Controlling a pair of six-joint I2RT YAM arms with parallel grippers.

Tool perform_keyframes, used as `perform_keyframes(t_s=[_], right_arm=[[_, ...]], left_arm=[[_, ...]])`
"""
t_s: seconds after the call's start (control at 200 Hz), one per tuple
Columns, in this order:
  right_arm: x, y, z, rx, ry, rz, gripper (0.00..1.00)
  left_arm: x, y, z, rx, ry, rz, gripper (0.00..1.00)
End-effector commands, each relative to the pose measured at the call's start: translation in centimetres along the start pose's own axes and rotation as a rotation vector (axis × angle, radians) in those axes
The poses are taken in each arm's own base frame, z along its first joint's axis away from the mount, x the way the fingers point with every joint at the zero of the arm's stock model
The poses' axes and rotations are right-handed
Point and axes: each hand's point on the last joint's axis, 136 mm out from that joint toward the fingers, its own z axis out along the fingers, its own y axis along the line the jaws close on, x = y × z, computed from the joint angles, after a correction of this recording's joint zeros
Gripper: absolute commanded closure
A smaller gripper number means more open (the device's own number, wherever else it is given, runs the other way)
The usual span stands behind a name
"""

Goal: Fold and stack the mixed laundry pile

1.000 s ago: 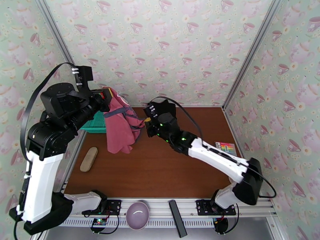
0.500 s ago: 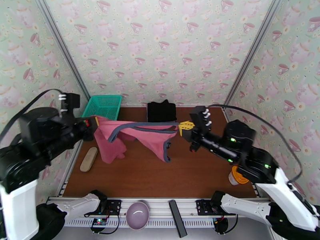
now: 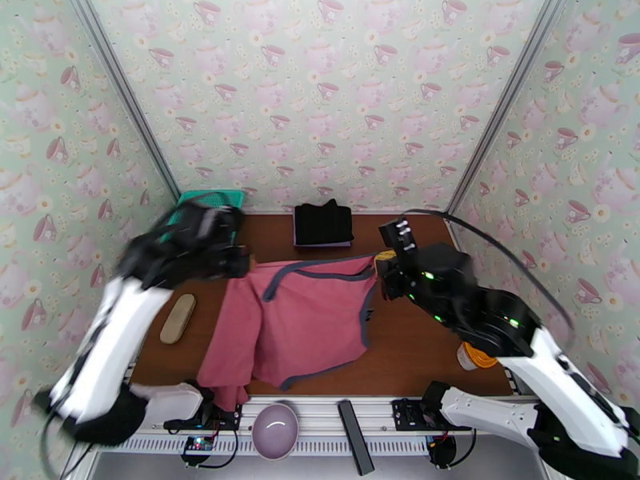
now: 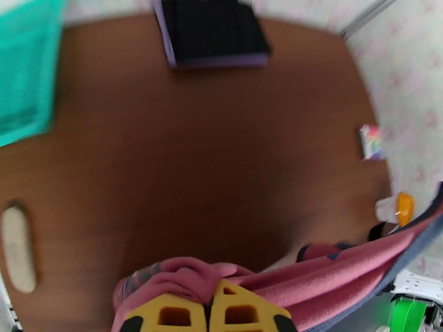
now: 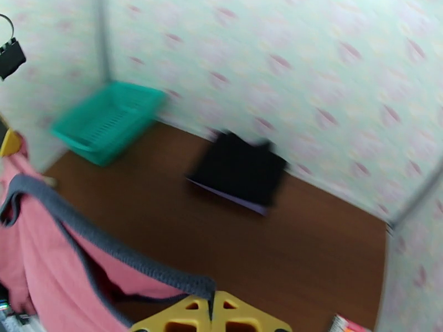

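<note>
Top external: left gripper [image 3: 234,264] and right gripper [image 3: 378,264] — jaws clamped on the dusty-red top [image 3: 308,318] — near the black garment [image 3: 322,223].

I had the sleeveless top [image 3: 296,322] spread over the middle of the table [image 3: 416,354], its far-left corner pinched in the left gripper [image 4: 209,308] and its far-right corner in the right gripper [image 5: 212,311]; its near hem seemed to reach the front edge. Behind it, by the back wall, the folded garment [image 3: 322,223] lay on the cloth [image 4: 221,62], with the mesh basket [image 5: 105,125] in the far-left corner. An oblong pad [image 3: 178,318] lay left of the top, a bottle [image 3: 474,358] to its right, and a bowl [image 3: 275,430] and bar [image 3: 354,436] sat on the front rail.
</note>
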Motion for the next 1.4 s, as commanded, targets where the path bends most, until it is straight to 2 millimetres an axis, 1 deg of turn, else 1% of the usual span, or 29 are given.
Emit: perform_keyframes(t_s=[0.0,0.105,0.135,0.17,0.22,0.25,0.311,0.331,0.351,0.361,0.371,0.381,0.396,0.466,0.521,0.551,0.556,0.576,0.611,0.666,0.701,0.731,0.796,0.897,0.977,1.082,1.182,1.267,1.392], right_arm=[[4.8,-4.5,4.8,0.216,0.173,0.048,1.0],[9.1,-7.8,10.2,0.309,0.295,0.139,1.0],[10.1,-8.5,11.6,0.333,0.319,0.162,1.0],[11.1,-9.4,13.2,0.361,0.346,0.184,1.0],[12.3,-10.6,15.4,0.397,0.369,0.211,1.0],[12.8,-11.2,16.6,0.412,0.382,0.222,1.0],[13.8,-12.4,18.8,0.448,0.415,0.232,1.0],[14.1,-12.7,19.4,0.458,0.424,0.229,1.0],[14.3,-13.0,20.1,0.469,0.431,0.228,1.0],[14.5,-13.2,20.4,0.474,0.436,0.228,1.0],[14.5,-13.4,20.6,0.48,0.439,0.229,1.0],[14.8,-13.5,20.9,0.484,0.447,0.228,1.0],[14.9,-13.8,21.3,0.491,0.452,0.23,1.0],[15.4,-14.6,22.8,0.505,0.479,0.228,1.0],[15.6,-14.9,23.7,0.508,0.493,0.225,1.0],[15.5,-14.9,23.9,0.503,0.495,0.223,0.91],[15.5,-14.9,24.0,0.5,0.495,0.223,0.87],[15.4,-14.8,24.1,0.497,0.493,0.223,0.78],[15.2,-14.7,24.1,0.485,0.487,0.229,0.65],[14.8,-14.3,23.9,0.458,0.474,0.238,0.53],[14.6,-14.1,23.7,0.442,0.467,0.248,0.47],[14.3,-13.9,23.4,0.426,0.459,0.255,0.39],[13.8,-13.3,22.5,0.392,0.443,0.273,0.33],[13.1,-12.3,21.0,0.336,0.409,0.304,0.31],[12.6,-11.2,19.9,0.287,0.389,0.322,0.31],[12.3,-9.9,18.5,0.246,0.375,0.332,0.32],[11.9,-9.0,17.3,0.218,0.36,0.335,0.32],[11.6,-8.4,16.2,0.199,0.348,0.337,0.32],[11.5,-8.0,14.8,0.186,0.332,0.344,0.31]], left_arm=[[-2.6,-3.0,7.8,0.106,0.058,0.073,1.0],[-4.9,-4.0,15.9,0.104,0.141,0.109,1.0],[-5.8,-4.2,17.7,0.095,0.149,0.117,0.99],[-6.6,-4.1,20.3,0.077,0.17,0.121,0.89],[-7.7,-4.0,23.2,0.042,0.178,0.136,0.61],[-8.4,-3.9,24.5,0.017,0.175,0.144,0.52],[-9.6,-3.5,26.3,-0.037,0.147,0.159,0.4],[-10.1,-3.2,26.6,-0.056,0.132,0.162,0.34],[-10.4,-3.0,26.8,-0.076,0.118,0.164,0.23],[-10.6,-2.8,26.9,-0.085,0.112,0.163,0.2],[-10.7,-2.7,26.9,-0.094,0.106,0.165,0.18],[-10.8,-2.5,27.0,-0.106,0.101,0.166,0.07],[-11.0,-2.3,26.9,-0.121,0.092,0.168,0.02],[-11.4,-1.2,26.0,-0.189,0.068,0.182,0.0],[-11.4,-0.6,24.4,-0.238,0.038,0.202,0.0],[-11.4,-0.2,23.1,-0.265,0.013,0.214,0.0],[-11.4,-0.2,22.9,-0.269,0.008,0.217,0.0],[-11.1,0.0,22.0,-0.286,-0.003,0.225,0.0],[-11.0,0.2,19.9,-0.304,-0.037,0.231,0.0],[-9.5,0.5,17.0,-0.307,-0.046,0.23,0.03],[-8.1,0.8,15.1,-0.304,-0.039,0.214,0.05],[-6.8,1.1,13.6,-0.304,-0.022,0.198,0.08],[-3.2,1.8,11.1,-0.295,0.039,0.163,0.12],[3.0,2.1,9.2,-0.27,0.145,0.132,0.18],[7.4,1.7,9.2,-0.236,0.203,0.121,0.21],[11.1,0.3,10.9,-0.171,0.21,0.131,0.22],[12.9,-0.4,13.1,-0.13,0.207,0.125,0.2],[14.3,-0.2,14.9,-0.133,0.238,0.111,0.2],[16.3,0.4,16.5,-0.176,0.304,0.115,0.21]])
